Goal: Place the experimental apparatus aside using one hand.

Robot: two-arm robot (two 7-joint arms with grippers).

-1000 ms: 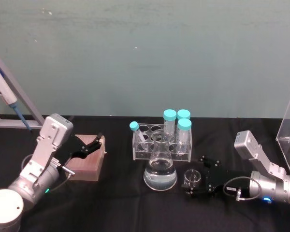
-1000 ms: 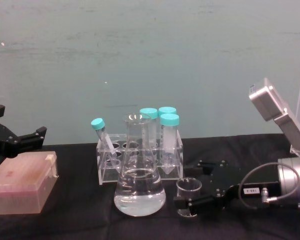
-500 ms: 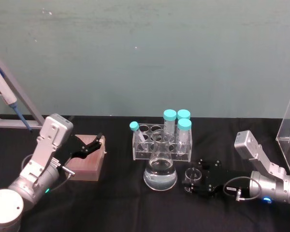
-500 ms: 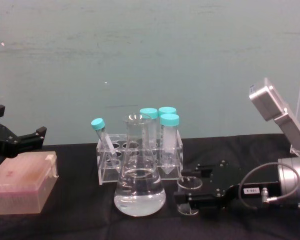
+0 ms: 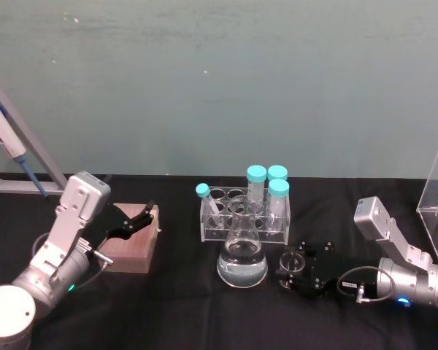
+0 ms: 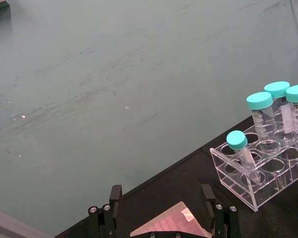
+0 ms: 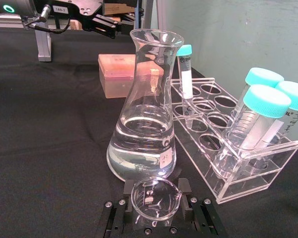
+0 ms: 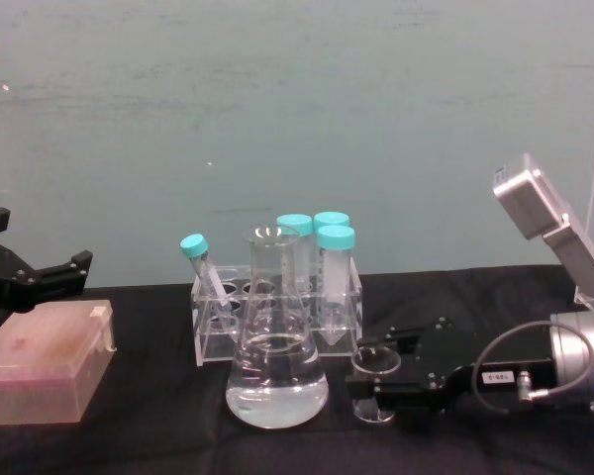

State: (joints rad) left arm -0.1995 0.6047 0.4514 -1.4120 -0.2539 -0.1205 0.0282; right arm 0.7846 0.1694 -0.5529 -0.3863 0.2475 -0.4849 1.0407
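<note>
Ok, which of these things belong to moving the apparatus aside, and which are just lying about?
In the job: right gripper, shut on the small beaker; conical flask beside it; clear acrylic stand at the right edge.
Lying about: tube rack behind the flask, likely; pink box, with the open left gripper parked over it; pipette, far left.

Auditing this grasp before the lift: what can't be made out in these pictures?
- Small beaker: chest view, the right pincer shut around it crosses its wall.
- Conical flask sticker: right wrist view, print too small.
- Pipette: head view, cut by the left edge.
- Tip box: left wrist view, cut by the bottom edge, beneath the open left pincer.
</note>
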